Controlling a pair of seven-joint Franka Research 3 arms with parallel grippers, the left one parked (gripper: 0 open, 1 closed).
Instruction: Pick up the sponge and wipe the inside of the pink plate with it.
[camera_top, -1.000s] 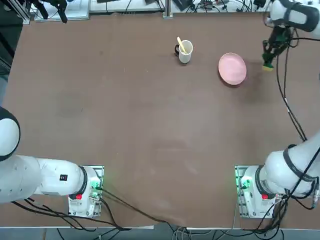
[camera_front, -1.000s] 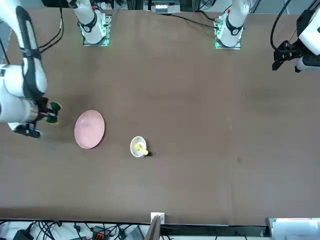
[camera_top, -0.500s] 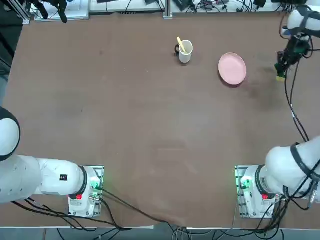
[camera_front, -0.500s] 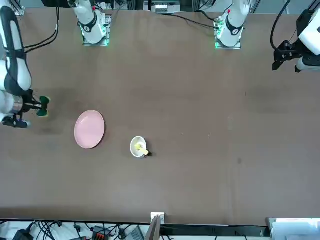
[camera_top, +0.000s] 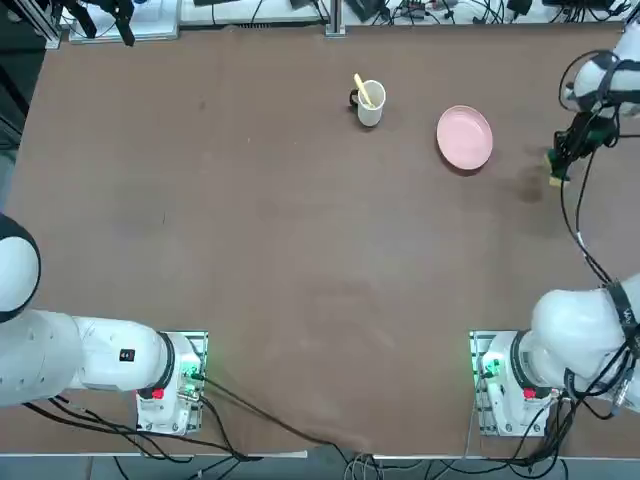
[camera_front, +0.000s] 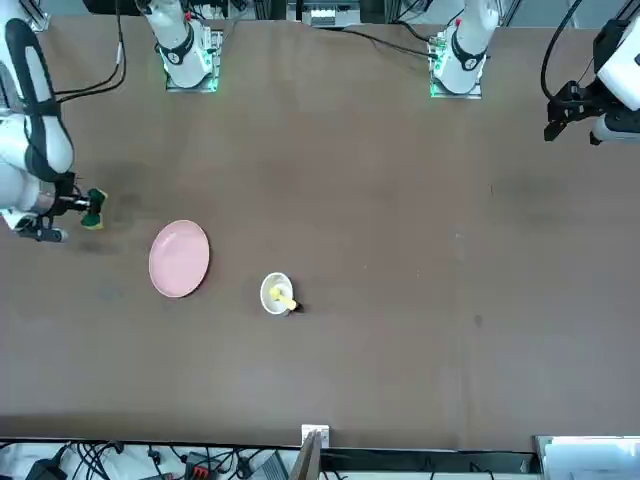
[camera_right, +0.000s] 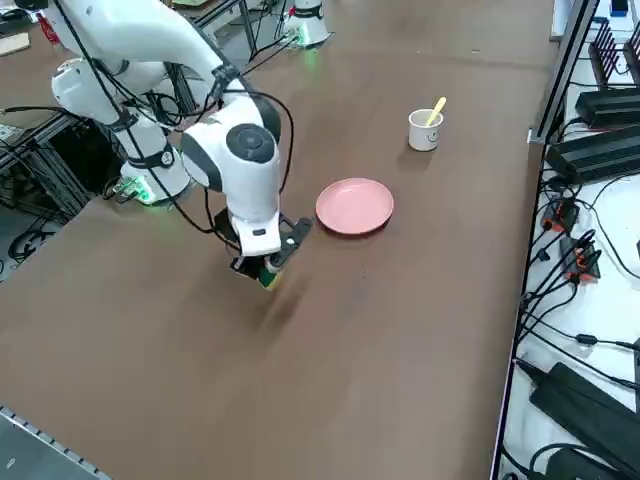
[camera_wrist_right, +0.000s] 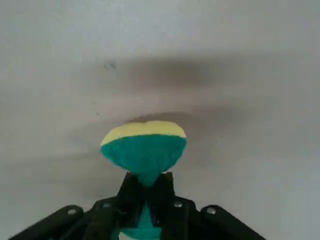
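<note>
The right gripper (camera_wrist_right: 146, 192) was pinching the sponge (camera_wrist_right: 144, 147) tightly between its fingers, green scouring side nearer the hand and yellow foam facing the table, held just above the brown table (camera_top: 300, 250). The pink plate (camera_top: 464, 137) lay apart from it, toward the table's middle, with the white mug (camera_top: 370, 103) farther on, so I judged the sponge had to travel sideways to get over the plate.

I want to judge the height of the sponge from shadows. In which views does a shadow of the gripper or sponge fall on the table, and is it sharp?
Right wrist view: a soft dark band lies on the table beyond the sponge, apart from it. Right side view: a blurred smear beside the right gripper. Top view: a faint patch between the pink plate and the gripper. None is sharp.
</note>
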